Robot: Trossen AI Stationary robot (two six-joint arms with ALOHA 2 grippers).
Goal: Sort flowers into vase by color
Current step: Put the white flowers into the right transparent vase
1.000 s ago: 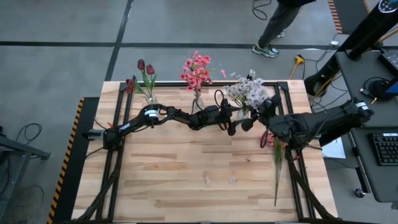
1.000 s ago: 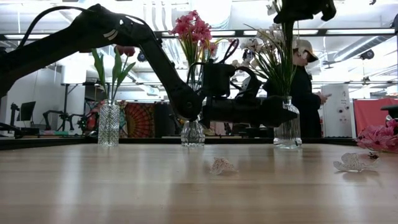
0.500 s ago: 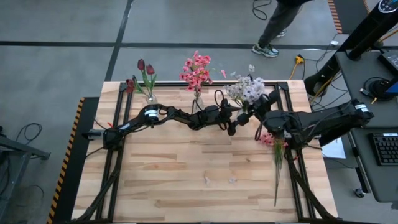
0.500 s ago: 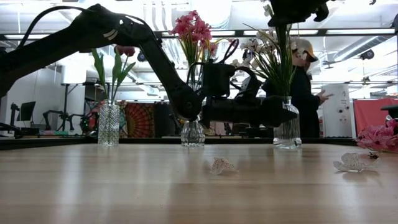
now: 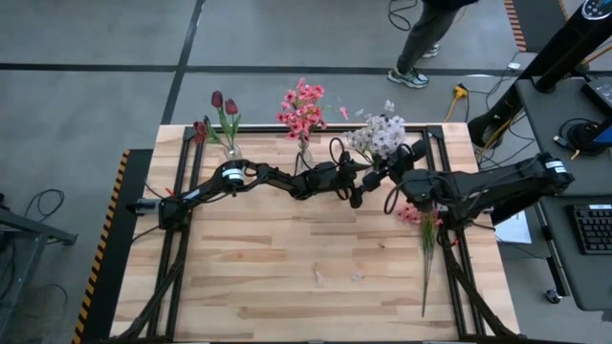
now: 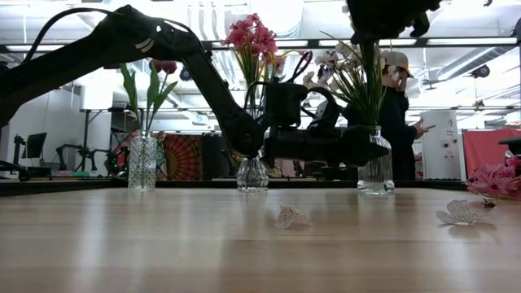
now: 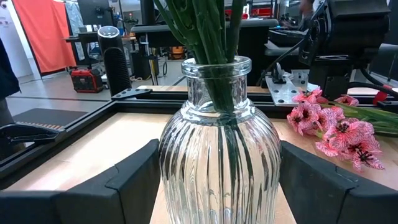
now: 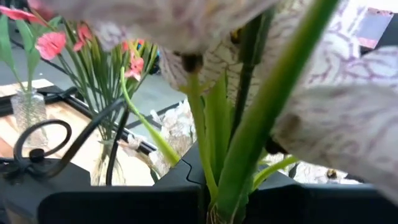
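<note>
Three glass vases stand along the table's far edge: one with dark red tulips [image 5: 224, 107], one with pink blooms [image 5: 302, 108], and a ribbed one [image 7: 219, 155] with white-lavender sprays [image 5: 381, 137]. My left gripper [image 6: 358, 146] reaches level from the table's left and has the ribbed vase [image 6: 376, 169] between its fingers. Above that vase, my right gripper [image 6: 381, 15] is shut on a white-lavender flower [image 8: 336, 118]. A pink flower [image 5: 415, 214] lies on the table at the right, its stem toward the near edge. My left gripper holds the ribbed vase's belly [image 7: 171, 168] between its two fingers [image 7: 134, 183], one on each side, coming level from the table's left. The vase stands upright on the table. My right gripper pinches the flower's green stem [image 8: 239, 174] just below the bloom. The stem hangs down [image 6: 376, 65] among the leaves over the vase; whether its end is in the neck cannot be told.
Two fallen pale petals [image 6: 291, 216] [image 6: 462, 213] lie mid-table. The pink flower's blooms [image 7: 336, 127] lie close beside the ribbed vase. A person [image 6: 399, 106] stands beyond the far edge. Bare wood [image 5: 287, 258] fills the near half.
My right gripper has shifted a little toward the table's far edge with the white-lavender flower, coming more squarely over the ribbed vase; the flower's head has closed in on the sprays there. My left gripper and the vase have kept still.
</note>
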